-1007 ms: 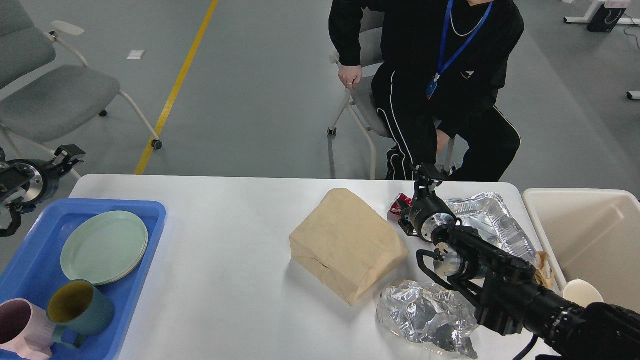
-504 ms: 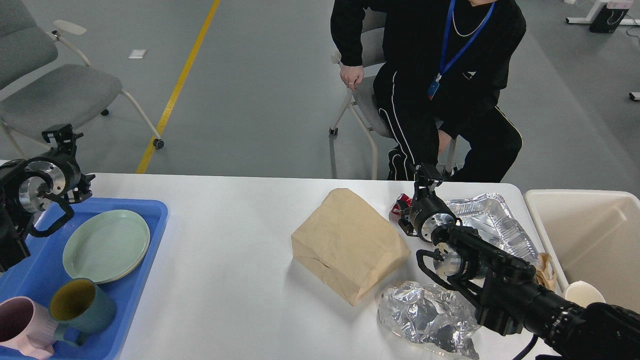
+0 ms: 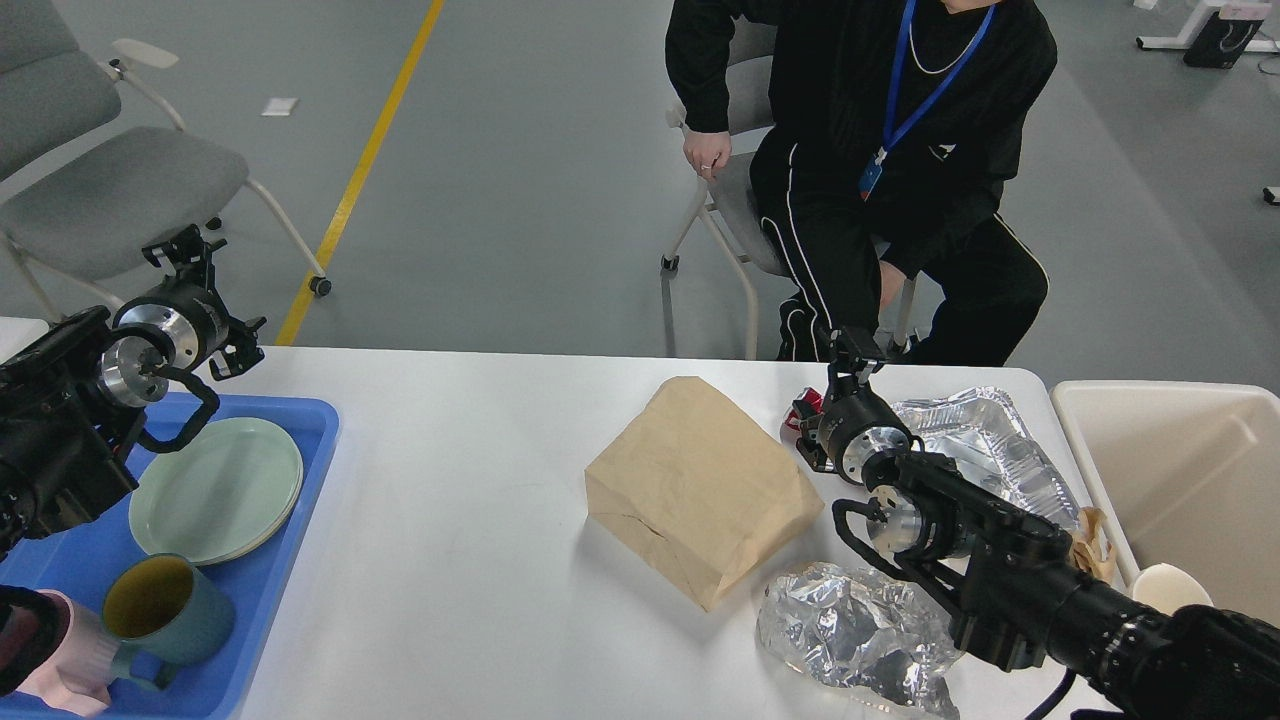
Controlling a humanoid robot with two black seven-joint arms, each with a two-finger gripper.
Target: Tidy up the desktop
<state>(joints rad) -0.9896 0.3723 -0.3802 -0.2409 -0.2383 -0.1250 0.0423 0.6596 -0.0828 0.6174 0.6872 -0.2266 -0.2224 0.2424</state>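
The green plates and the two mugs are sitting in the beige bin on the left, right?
Not quite. The head view shows the stacked pale green plates, the teal mug and the pink mug in the blue plastic tray on the left; the beige plastic bin stands on the right.

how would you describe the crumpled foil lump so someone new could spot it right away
On the white desktop, look to the near right side, just in front of the brown paper bag. The crumpled foil lump lies there, a shapeless shiny wad, unlike the flat foil tray farther back.
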